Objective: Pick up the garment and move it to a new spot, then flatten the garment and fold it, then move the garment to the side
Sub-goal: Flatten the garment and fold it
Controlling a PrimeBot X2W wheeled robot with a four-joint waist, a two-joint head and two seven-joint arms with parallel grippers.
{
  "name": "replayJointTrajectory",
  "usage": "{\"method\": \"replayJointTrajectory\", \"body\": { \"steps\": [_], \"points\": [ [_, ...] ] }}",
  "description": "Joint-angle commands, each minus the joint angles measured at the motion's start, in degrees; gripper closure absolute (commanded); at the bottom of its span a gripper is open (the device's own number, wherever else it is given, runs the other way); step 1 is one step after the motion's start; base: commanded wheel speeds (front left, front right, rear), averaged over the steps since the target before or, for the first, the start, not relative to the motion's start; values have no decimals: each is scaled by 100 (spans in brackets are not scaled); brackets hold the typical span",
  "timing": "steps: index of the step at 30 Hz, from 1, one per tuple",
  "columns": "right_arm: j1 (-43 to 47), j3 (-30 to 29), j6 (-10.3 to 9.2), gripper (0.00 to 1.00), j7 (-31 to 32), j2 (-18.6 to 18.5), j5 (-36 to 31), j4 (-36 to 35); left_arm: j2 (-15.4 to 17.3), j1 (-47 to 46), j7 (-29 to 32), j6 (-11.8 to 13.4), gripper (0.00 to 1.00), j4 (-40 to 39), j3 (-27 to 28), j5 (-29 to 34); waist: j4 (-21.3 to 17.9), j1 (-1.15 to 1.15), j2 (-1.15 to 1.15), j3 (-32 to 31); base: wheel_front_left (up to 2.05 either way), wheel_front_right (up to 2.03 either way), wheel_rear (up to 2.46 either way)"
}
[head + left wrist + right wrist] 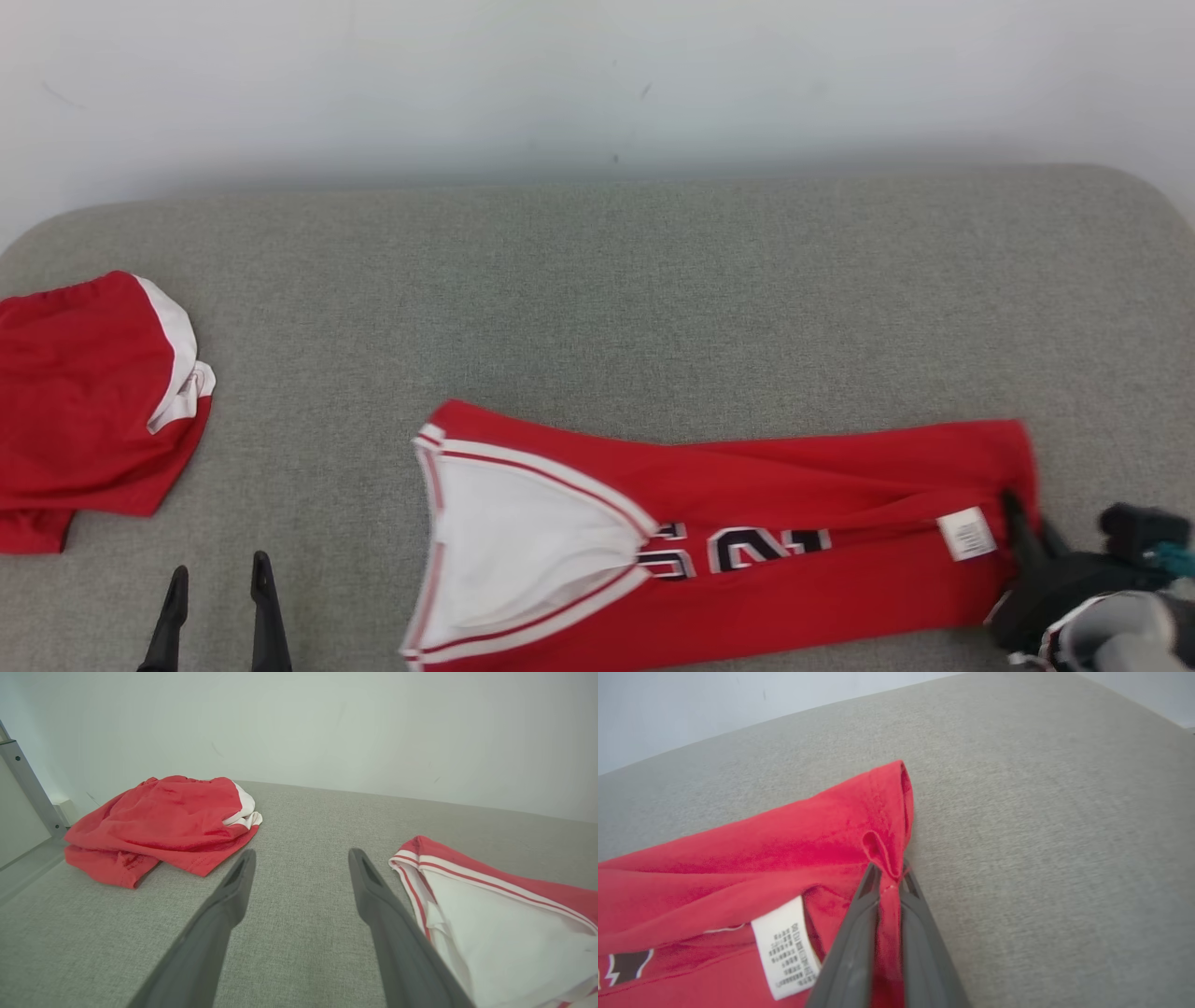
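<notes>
**A:** Right claw is pinched shut on a fold at the hem of the red shirt. The shirt lies in a long strip along the near side of the grey pad, neck end to the left. Left claw is wide open and empty, hovering near the other red heap.

**B:** Looks like a fold toward the neck, I'd guess. Lift low and go slow so the layers don't slide apart.

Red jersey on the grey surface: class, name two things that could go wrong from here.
The right hand pinches only a small fold of the jersey hem, so it may slip out when pulled. The left hand is open, off the cloth, so a one-sided pull may drag the folds apart.
</notes>
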Motion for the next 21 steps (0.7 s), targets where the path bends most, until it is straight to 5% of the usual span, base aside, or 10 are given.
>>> {"method": "replayJointTrajectory", "body": {
  "steps": [1, 9, 21],
  "points": [
    [-50, -118, -16, 100, -71, -162, 35, 57, -22, -7, -17, -28, 0, 0, 23, 39, -4, 0, -1, -13, 0, 0, 0],
    [-242, -648, -16, 100, -128, -789, -222, 425, -43, 80, -17, -3, 0, -45, 88, 181, -58, 0, -1, -90, 0, 0, 0],
    [-134, -321, -16, 100, 300, 38, -334, -1043, -54, 171, -17, 45, 0, -18, 94, 142, -188, 0, -1, -179, 0, 0, 0]
  ]
}}
